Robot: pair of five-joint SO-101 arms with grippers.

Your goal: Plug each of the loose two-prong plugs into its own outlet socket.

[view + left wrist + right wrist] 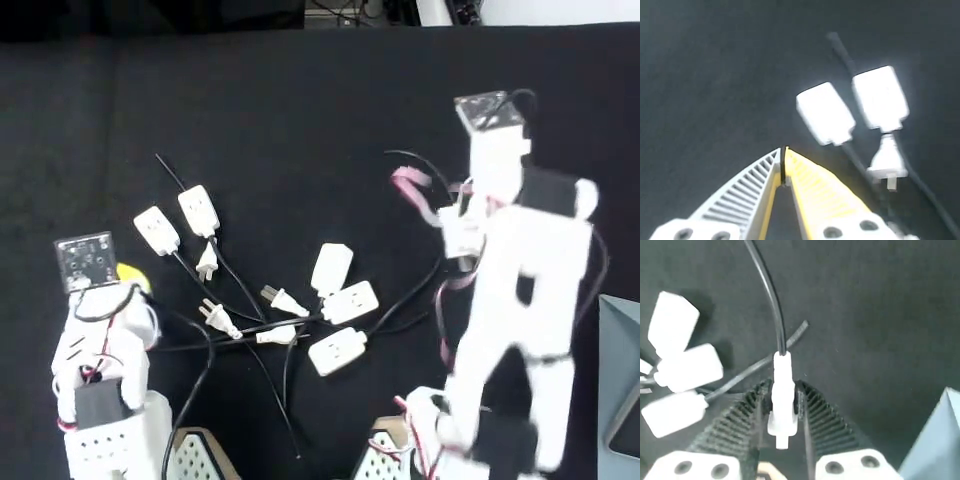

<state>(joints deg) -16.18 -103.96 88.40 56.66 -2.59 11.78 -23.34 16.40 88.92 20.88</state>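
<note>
1. The right gripper point(782, 390) is clamping 1 two-prong plug point(782, 407) between both fingers.
2. The held plug's long axis is running along the fingers. Its black cable point(766, 292) is leaving at the fingertip end, and the prong end is pointing back toward the wrist. Judgement: the plug is likely needing a turn before its prongs can face a socket.
3. A cluster of 3 outlet sockets point(689, 368) is lying off to one side of this gripper, toward the middle of the black table point(300, 100) and well apart from it. In the high view the right gripper point(455, 235) is sitting nearer to this cluster point(341, 305) than the left arm is.
4. The left gripper point(785, 152) is resting clenched on nothing, with its fingertips touching.
5. Beyond its tips, a pair of 2 outlet sockets point(826, 113) is lying side by side, and 1 loose plug point(886, 161) is lying just beside the farther socket. The left arm is nearer to this pair.
6. Count in the high view: 5 outlet sockets and 5 plugs. Of the plugs, 1 is held and 4 loose plugs point(218, 318) are lying unplugged on the table between the 2 socket groups.
</note>
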